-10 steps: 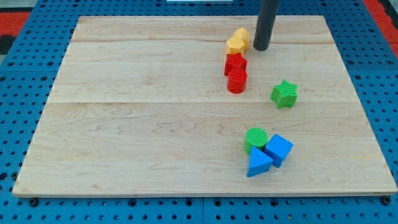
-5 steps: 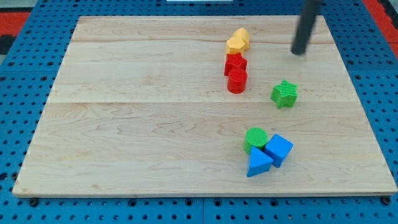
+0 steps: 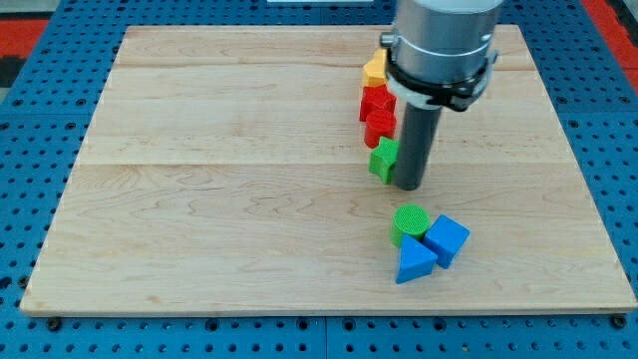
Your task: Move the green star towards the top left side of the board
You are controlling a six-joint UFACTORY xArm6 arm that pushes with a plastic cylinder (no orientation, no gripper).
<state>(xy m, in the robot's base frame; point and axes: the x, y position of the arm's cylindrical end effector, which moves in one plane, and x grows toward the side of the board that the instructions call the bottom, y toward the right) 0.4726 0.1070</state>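
The green star (image 3: 382,160) lies right of the board's middle, partly hidden behind my rod. My tip (image 3: 408,185) rests on the board against the star's right side. Just above the star stand a red cylinder (image 3: 379,127), a red star-shaped block (image 3: 375,101) and a yellow block (image 3: 375,70), in a column running toward the view's top. The arm's grey body (image 3: 441,45) covers part of the yellow block.
A green cylinder (image 3: 410,222), a blue cube (image 3: 448,239) and a blue triangular block (image 3: 414,261) cluster at the lower right. The wooden board (image 3: 199,199) lies on a blue pegboard.
My tip swung from the upper right round to the star's right side and pushed the green star left, up against the red cylinder. The arm's body now shows in view.
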